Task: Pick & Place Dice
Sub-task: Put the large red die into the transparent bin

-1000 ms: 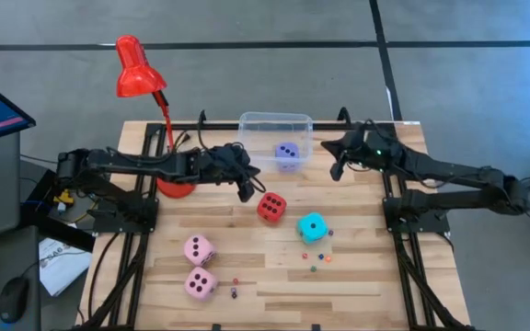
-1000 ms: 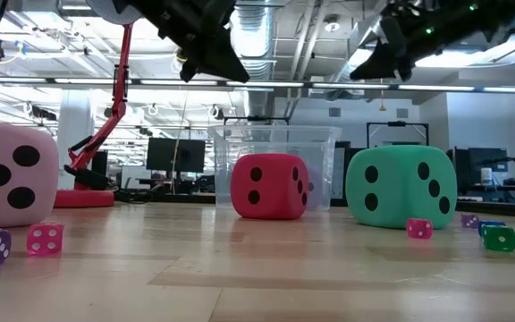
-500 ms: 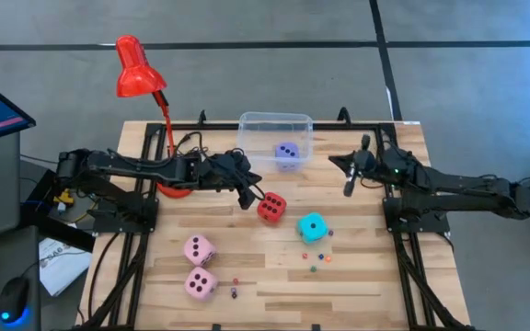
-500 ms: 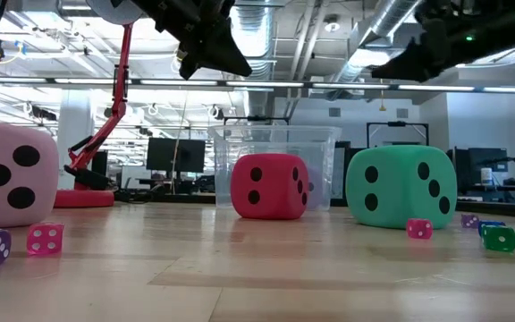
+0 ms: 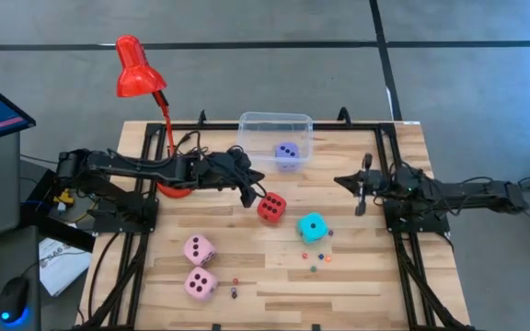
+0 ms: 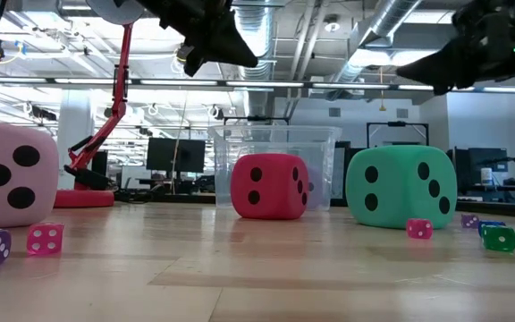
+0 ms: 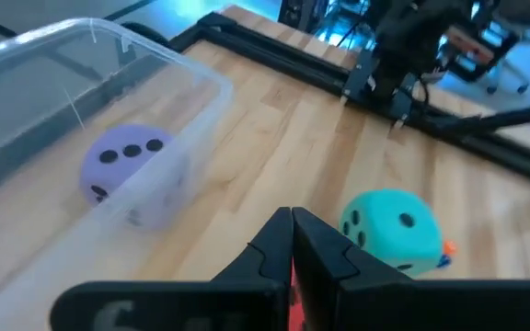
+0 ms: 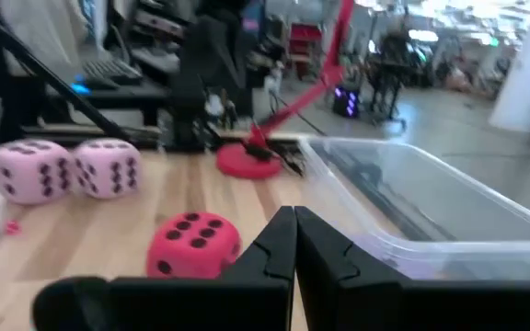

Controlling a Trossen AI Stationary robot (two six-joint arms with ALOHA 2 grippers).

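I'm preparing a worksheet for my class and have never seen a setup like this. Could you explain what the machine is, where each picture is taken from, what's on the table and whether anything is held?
Two dark robot arms work at a wooden table. One picture looks straight down, one sits at table level, and two ride on the wrists. The left pincer hangs shut beside the red die; the right pincer is shut too, and neither holds anything. The lavender die lies in a clear bin. The cyan die, two pink dice, some tiny dice and a red lamp are on the table.

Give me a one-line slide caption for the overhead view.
Lavender die sits in the clear bin; left gripper, shut, hovers by the red die; right gripper shut, empty.
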